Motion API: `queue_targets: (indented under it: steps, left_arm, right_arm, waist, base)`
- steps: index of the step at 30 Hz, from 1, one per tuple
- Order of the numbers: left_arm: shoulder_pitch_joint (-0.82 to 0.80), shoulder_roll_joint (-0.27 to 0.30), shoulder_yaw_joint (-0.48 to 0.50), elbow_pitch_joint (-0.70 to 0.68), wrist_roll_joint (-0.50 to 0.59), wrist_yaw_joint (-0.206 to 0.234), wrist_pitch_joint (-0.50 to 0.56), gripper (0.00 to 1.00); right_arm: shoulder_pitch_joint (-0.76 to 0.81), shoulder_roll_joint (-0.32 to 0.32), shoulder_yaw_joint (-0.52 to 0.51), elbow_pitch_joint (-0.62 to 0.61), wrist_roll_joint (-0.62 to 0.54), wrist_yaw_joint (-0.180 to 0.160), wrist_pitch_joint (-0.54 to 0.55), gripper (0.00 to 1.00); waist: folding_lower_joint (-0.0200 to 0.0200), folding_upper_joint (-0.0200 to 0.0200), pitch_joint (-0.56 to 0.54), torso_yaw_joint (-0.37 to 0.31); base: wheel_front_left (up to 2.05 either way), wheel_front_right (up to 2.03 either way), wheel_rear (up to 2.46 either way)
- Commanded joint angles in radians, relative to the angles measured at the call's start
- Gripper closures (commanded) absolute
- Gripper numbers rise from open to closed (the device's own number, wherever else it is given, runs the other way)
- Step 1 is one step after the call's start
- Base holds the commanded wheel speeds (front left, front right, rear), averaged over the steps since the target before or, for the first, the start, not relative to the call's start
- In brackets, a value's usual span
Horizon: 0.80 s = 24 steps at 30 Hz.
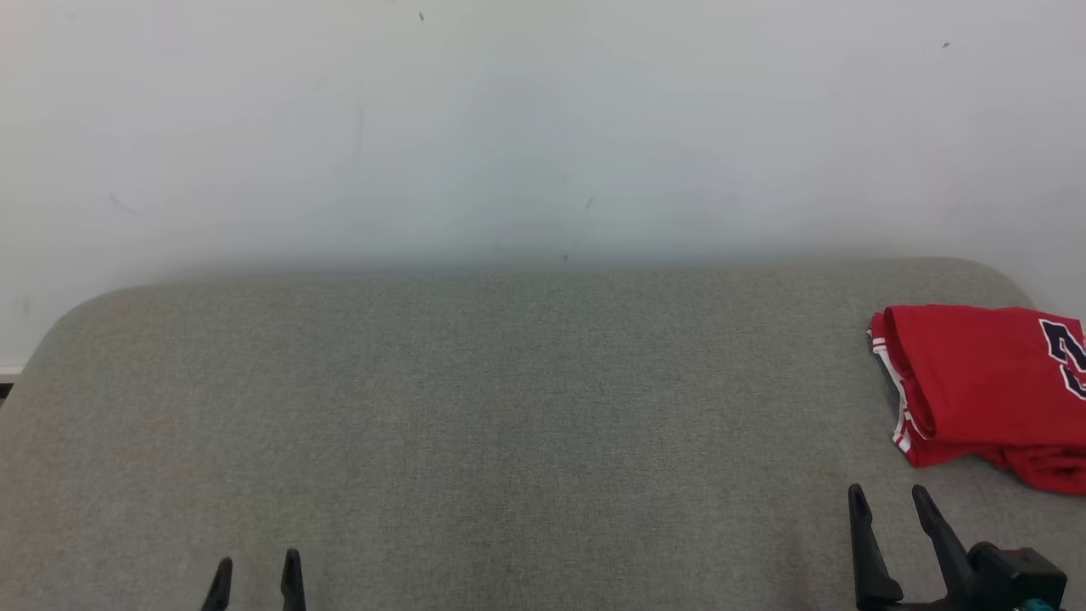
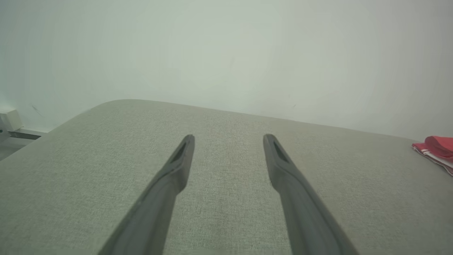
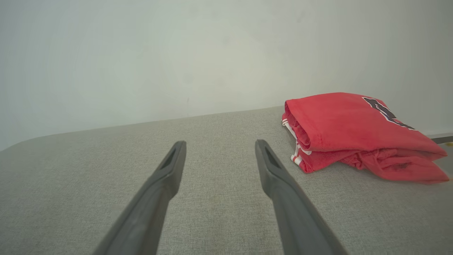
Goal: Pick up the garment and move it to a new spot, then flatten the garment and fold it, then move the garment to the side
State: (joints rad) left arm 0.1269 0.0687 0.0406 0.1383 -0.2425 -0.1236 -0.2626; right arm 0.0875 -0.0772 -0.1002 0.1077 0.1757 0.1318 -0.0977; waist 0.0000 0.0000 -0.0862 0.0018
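The red garment [image 1: 984, 382] lies folded at the right edge of the head view on the grey padded surface [image 1: 509, 407], apparently already set aside. The left gripper [image 1: 259, 560] and right gripper [image 1: 888, 492] sit low in the frame, jaws apart and empty. The frame cuts off the garment's right part and dark number, so the fold there can't be judged.

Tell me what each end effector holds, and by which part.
Nothing. The left end effector and right end effector are both open and empty; the folded red shirt lies apart on the cushion.
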Motion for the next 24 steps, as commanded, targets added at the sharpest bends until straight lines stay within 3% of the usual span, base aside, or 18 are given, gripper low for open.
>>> queue_targets:
  steps: [1, 9, 24]
  left_arm:
    - [0.020, 0.000, -0.004, 0.017, 0.000, -0.003, -0.003, 0.00]
    - [-0.003, 0.017, -0.012, 0.106, -0.039, -0.008, -0.003, 0.00]
    - [-0.009, 0.028, -0.004, 0.103, -0.044, -0.006, -0.003, 0.00]
  right_arm:
    - [0.018, 0.008, -0.001, 0.001, 0.001, -0.002, -0.002, 0.00]
    - [0.025, 0.016, -0.010, 0.005, -0.023, -0.002, 0.022, 0.00]
    - [0.032, 0.023, -0.013, 0.007, -0.031, -0.002, 0.031, 0.00]
  waist:
    - [0.0000, 0.0000, -0.002, -0.005]
    - [0.0000, 0.0000, -0.010, -0.014]
    - [0.0000, 0.0000, -0.006, -0.015]
  base:
    - [0.00, 0.00, 0.00]
    - [0.00, 0.00, 0.00]
    - [0.00, 0.00, 0.00]
